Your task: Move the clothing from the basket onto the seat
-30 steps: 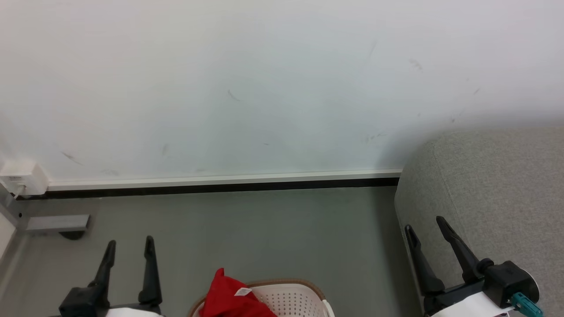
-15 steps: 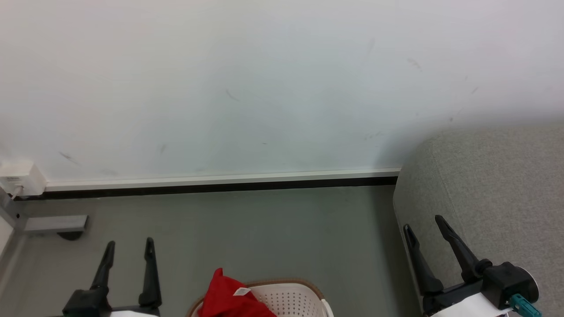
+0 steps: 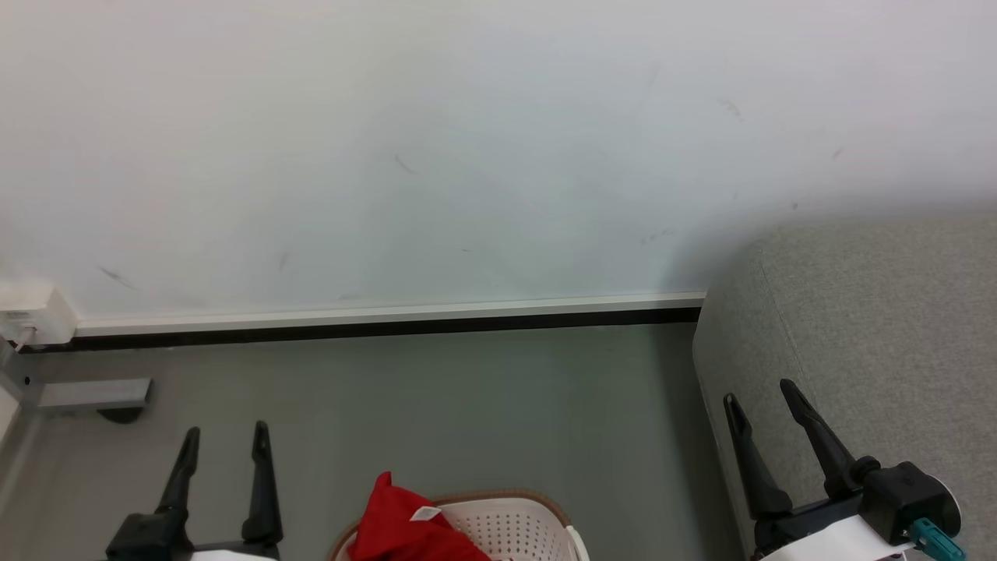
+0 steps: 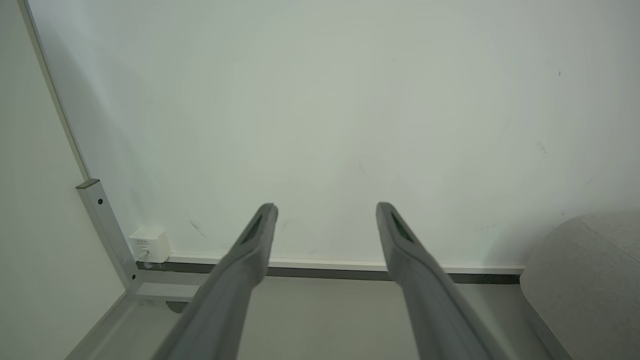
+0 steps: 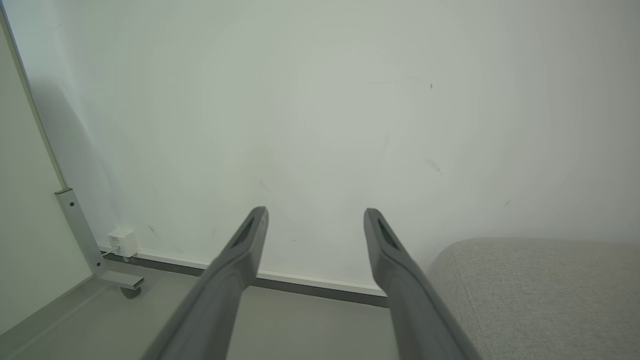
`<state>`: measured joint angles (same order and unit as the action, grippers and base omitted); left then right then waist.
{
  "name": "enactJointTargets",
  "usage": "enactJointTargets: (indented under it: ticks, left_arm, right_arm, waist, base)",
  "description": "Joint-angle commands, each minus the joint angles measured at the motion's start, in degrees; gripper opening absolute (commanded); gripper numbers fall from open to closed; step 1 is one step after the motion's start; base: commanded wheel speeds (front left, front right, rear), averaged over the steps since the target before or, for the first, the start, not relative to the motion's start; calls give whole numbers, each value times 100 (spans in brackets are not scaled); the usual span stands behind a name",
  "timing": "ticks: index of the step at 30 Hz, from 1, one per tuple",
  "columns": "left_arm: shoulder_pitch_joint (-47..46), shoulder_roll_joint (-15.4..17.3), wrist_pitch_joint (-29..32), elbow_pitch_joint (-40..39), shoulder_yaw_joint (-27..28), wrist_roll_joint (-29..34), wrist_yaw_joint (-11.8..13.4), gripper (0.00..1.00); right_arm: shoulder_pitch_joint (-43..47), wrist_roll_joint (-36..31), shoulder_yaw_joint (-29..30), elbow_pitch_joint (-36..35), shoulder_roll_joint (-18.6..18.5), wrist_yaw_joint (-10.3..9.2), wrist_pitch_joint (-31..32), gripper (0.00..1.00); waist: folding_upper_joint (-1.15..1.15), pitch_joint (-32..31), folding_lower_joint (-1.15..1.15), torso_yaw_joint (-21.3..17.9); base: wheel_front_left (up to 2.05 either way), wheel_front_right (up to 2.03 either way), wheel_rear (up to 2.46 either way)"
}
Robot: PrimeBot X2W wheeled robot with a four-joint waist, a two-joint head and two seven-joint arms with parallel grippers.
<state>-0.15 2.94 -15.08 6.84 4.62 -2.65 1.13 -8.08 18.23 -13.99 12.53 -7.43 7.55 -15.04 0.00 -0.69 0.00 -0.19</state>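
The right gripper (image 3: pixel 756 390) had been shifted slightly rightward, toward the seat (image 3: pixel 872 312). It and the left gripper (image 3: pixel 227 428) were held spread, empty. In the head view, the clothing (image 3: pixel 397 522) was seen heaped in the basket (image 3: pixel 514 526).

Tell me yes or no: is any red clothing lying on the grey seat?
No, the clothing sits in the basket, off the seat.

no legible text, white box (image 4: pixel 150 244) label blurred
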Motion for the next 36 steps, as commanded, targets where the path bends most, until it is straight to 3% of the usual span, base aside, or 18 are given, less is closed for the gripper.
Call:
enactJointTargets:
  ticks: [1, 16, 26, 36]
  left_arm:
    - [-2, 20, -14, -16, 6, 50, 10, 100]
    - [-116, 7, -13, 13, -40, -103, -31, 100]
    - [-510, 4, -10, 170, -211, -276, -106, 100]
    - [-1103, 6, -9, 957, -407, -488, -428, 100]
  right_arm:
    - [2, 6, 38, 11, -7, -12, -21, 100]
    - [-91, 11, 94, 18, 15, -12, -20, 100]
    - [-464, 3, 163, -118, -33, -12, -20, 100]
    - [-929, -50, 281, -324, 12, -12, -20, 100]
  waist:
    - [0, 11, 0, -1]
    - [0, 215, 0, -65]
    - [0, 980, 0, -226]
    - [0, 1885, 0, -394]
  base:
    - [0, 0, 0]
    - [0, 0, 0]
    - [0, 0, 0]
    - [0, 0, 0]
